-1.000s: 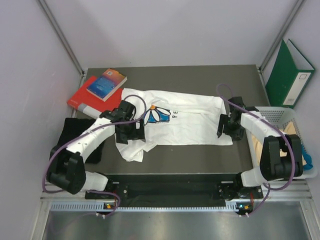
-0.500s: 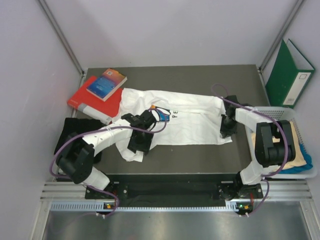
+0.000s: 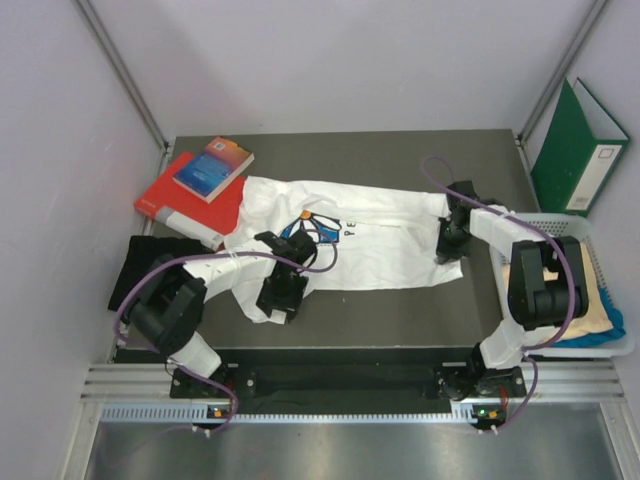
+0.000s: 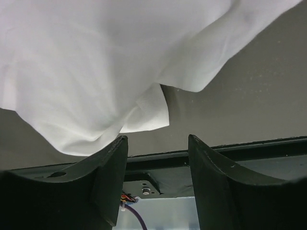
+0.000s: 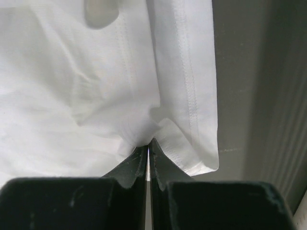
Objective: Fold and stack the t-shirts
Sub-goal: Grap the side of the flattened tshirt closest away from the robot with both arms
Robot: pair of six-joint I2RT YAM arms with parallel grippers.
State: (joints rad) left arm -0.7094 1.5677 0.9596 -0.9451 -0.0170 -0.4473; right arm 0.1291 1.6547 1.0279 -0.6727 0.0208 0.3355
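A white t-shirt [image 3: 385, 240] with a blue-petalled daisy print lies spread across the table [image 3: 400, 310], its hem to the right. In the right wrist view my right gripper [image 5: 148, 142] is shut, with a pinch of the white cloth [image 5: 72, 72] near the stitched hem between its tips; from above this gripper [image 3: 446, 250] sits at the shirt's right edge. My left gripper [image 3: 280, 298] hovers over the crumpled near-left sleeve. Its jaws [image 4: 158, 143] stand open with nothing between them, and the white cloth [image 4: 96, 62] hangs just beyond the left fingertip [image 4: 117, 148]. A folded black t-shirt [image 3: 150, 272] lies at the left edge.
A red book with a blue book [image 3: 212, 168] on top sits at the back left, touching the shirt's corner. A white mesh basket [image 3: 600, 250] at the right holds pale yellow and blue cloth. A green binder [image 3: 580, 145] leans against the right wall.
The right gripper has shut on the shirt's hem. The left arm has swung from beside the print down toward the near sleeve, and its jaws have narrowed.
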